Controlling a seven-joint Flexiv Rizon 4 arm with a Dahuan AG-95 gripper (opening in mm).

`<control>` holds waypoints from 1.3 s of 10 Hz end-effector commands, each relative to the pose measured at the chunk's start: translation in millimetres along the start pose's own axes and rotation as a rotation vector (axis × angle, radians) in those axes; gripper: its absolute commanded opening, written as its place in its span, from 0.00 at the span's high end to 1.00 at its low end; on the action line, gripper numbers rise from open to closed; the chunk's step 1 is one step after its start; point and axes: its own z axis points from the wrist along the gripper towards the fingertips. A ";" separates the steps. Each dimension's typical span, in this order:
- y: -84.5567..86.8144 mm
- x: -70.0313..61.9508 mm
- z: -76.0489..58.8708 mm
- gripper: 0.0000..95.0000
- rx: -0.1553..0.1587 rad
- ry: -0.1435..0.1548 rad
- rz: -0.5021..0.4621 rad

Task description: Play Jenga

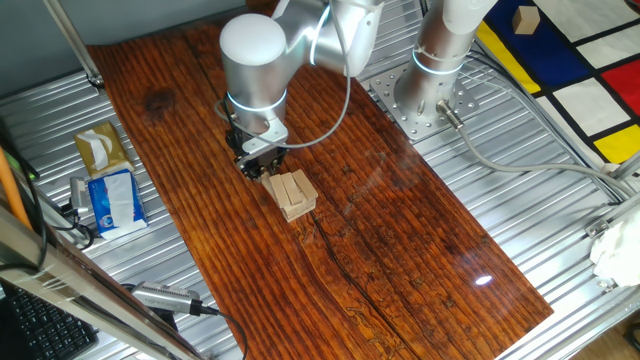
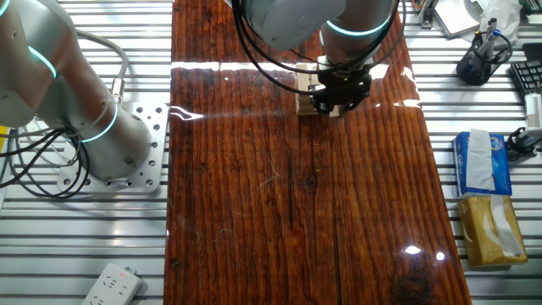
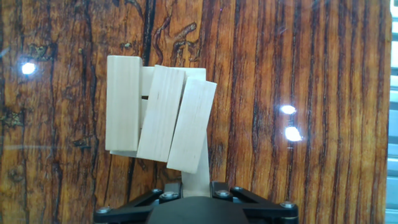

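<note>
Three Jenga [image 3: 160,112] bars lengthwise toward end effector [image 3: 196,194]

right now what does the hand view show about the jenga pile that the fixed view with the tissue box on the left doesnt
Clearer in the hand view: the top Jenga bars lie skewed, fanned apart, and one lower bar sticks out toward the fingers.

Only that fixed view: the arm over the pile, the tissue box, the keyboard.

Both: the pale pile on the dark wooden board.
</note>
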 end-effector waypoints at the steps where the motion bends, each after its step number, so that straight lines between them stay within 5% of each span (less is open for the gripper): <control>1: -0.2 0.8 0.3 1.00 0.001 -0.001 -0.001; 13: -0.2 21.2 -0.7 1.00 0.003 0.000 -0.002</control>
